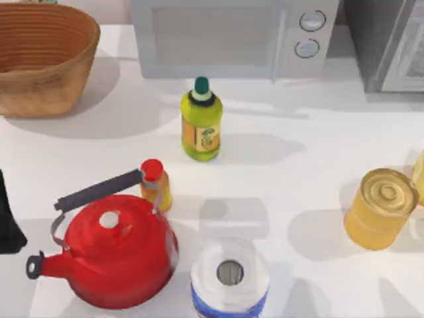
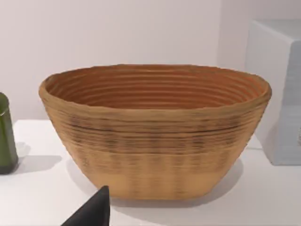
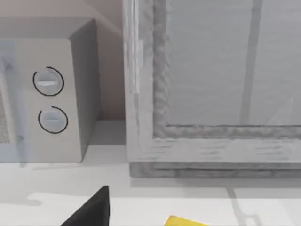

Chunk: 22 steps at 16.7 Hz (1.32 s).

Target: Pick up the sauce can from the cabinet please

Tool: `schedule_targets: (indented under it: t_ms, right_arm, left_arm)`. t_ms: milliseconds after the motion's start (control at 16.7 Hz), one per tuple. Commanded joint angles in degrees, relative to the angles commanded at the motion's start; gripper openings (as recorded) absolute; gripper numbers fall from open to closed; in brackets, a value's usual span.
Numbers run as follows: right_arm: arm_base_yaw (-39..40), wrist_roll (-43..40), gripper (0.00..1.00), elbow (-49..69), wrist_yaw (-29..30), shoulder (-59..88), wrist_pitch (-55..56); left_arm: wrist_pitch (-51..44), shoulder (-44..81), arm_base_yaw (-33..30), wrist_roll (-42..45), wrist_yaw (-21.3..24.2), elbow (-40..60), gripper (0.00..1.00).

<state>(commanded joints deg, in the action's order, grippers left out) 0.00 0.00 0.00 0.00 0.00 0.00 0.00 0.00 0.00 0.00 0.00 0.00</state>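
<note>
Paper roll (image 1: pixel 230 277) nearest cam beside red kettle (image 1: pixel 112 255), L gripper (image 1: pixel 10 218) parked at table's left edge facing basket (image 2: pixel 155 132), jaw state can't tell, R wrist faces closed cabinet door (image 3: pixel 221 80).

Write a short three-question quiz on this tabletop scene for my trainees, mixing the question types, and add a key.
1. True or false: the red kettle is touching the woven basket.
2. Multiple choice: in the top view, which item stands nearest the front of the microwave?
A. the green-capped bottle
B. the golden-yellow can
C. the paper roll
3. Fill in the blank: the small yellow bottle next to the kettle's handle has a ___ cap.

Key
1. False: the two stand well apart, with bare table between them.
2. A
3. red
</note>
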Motion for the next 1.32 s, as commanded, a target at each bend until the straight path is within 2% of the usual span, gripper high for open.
schedule_targets:
  t_ms: [240, 480, 1320]
  right_arm:
    - [0.2, 0.0, 1.0, 1.8, 0.3, 1.5, -0.3]
    - [1.3, 0.2, 1.0, 12.6, 1.8, 10.3, -2.9]
    - [8.9, 0.7, 1.0, 83.3, 9.4, 63.9, -20.2]
  left_arm:
    - [0.0, 0.0, 0.0, 0.0, 0.0, 0.0, 1.0]
    - [0.0, 0.0, 0.0, 0.0, 0.0, 0.0, 1.0]
    - [0.0, 0.0, 0.0, 0.0, 0.0, 0.0, 1.0]
